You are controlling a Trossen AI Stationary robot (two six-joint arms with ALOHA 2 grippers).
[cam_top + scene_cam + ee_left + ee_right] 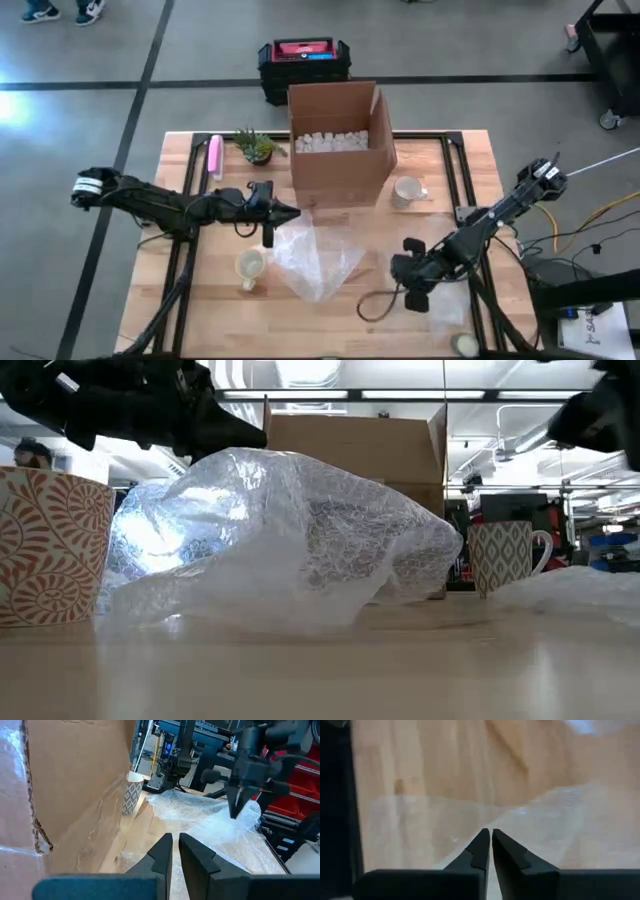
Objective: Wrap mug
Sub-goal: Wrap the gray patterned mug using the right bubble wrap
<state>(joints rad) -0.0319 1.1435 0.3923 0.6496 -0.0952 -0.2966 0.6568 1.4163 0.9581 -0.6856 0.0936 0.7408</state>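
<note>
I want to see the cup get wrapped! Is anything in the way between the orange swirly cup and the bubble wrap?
Nothing visible. The orange-patterned mug stands right beside the bubble wrap, with only bare table between them.

The wooden table [190,150] carries an open cardboard box [340,150] near its far edge, filled with white packing pieces. Beside the box on the left stand a small potted plant [258,147] and a pink object [214,156] (what it is cannot be told). A patterned mug [407,191] with a handle stands just right of the box. A crumpled sheet of bubble wrap [315,258] lies in front of the box, mid-table, with an orange-patterned cup [250,266] just to its left. Another clear sheet [570,585] lies at the near right, and a black cable [372,305] loops on the wood nearby.
</note>
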